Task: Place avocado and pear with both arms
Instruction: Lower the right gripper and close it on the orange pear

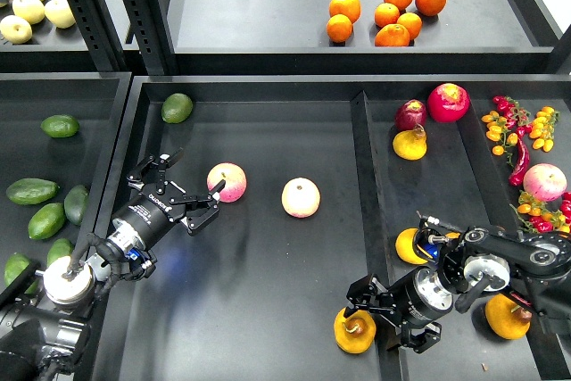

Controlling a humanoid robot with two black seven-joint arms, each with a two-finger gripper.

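While the right gripper (pixel 361 310) is open at the pear (pixel 353 331) on the tray floor (pixel 268 310), the left gripper (pixel 190 192) hangs open just beside an apple (pixel 227 182).

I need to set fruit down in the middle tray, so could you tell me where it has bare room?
The middle tray is bare across its back, right of the green fruit, and along its front, between the left gripper and the pear at the right gripper. The two apples crowd its centre.

Dark tabletop tray (pixel 268 310) with two pink-yellow apples (pixel 227 182), a pear (pixel 353 331) right-below, green fruit (pixel 177 107) far-left above.
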